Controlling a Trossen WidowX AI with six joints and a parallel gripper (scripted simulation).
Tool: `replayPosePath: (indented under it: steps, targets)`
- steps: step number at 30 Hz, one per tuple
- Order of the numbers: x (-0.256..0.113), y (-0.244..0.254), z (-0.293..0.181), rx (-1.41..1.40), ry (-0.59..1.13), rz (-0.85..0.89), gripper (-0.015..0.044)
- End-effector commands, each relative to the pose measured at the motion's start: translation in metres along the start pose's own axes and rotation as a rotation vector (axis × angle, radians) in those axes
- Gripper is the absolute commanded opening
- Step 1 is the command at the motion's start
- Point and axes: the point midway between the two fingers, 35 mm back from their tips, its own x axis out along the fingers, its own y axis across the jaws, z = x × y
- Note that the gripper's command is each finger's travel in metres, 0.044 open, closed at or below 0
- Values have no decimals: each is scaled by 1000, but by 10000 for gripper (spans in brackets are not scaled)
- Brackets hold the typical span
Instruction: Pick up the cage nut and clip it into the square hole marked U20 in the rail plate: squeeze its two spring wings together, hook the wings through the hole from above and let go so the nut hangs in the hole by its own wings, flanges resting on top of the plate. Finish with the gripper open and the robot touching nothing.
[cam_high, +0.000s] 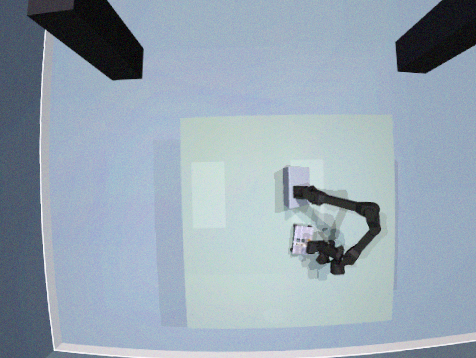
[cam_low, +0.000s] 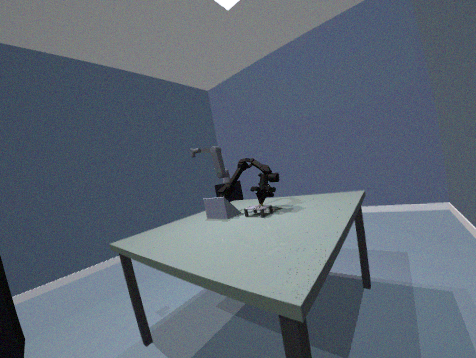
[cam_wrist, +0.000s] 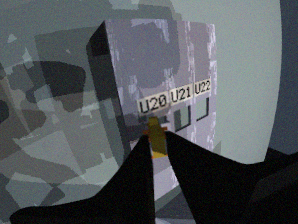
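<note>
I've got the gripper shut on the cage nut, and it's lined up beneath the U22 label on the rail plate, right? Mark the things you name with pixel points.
Not U22: the wrist view shows the cage nut (cam_wrist: 158, 137) just beneath the U20 label (cam_wrist: 153, 103) on the rail plate (cam_wrist: 197, 50) (cam_high: 298, 232). The rest is right: the gripper (cam_wrist: 156, 139) is shut on the nut.

Three labels readable in wrist view, dark characters on pale strips: "U20" (cam_wrist: 153, 103), "U21" (cam_wrist: 181, 93), "U22" (cam_wrist: 202, 87), left to right. All on rail plate (cam_high: 302, 232) (cam_low: 252, 208) (cam_wrist: 145, 55). In top view, plate closer to right and bottom edges of desk (cam_high: 240, 280) (cam_low: 225, 250) than to left and top edges, nearest lower-right corner. Lettering too small to read in top and exterior views.
</note>
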Motion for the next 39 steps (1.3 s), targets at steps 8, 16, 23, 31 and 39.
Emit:
replayPosePath:
  steps: [8, 16, 23, 31, 39]
  targets:
    - [1, 1, 0, -4, 0, 3, 29]
    - [1, 0, 0, -4, 0, 9, 29]
    - [1, 0, 0, -4, 0, 24, 29]
    - [1, -1, 0, -4, 0, 38, 29]
    - [1, -2, 0, -4, 0, 62, 29]
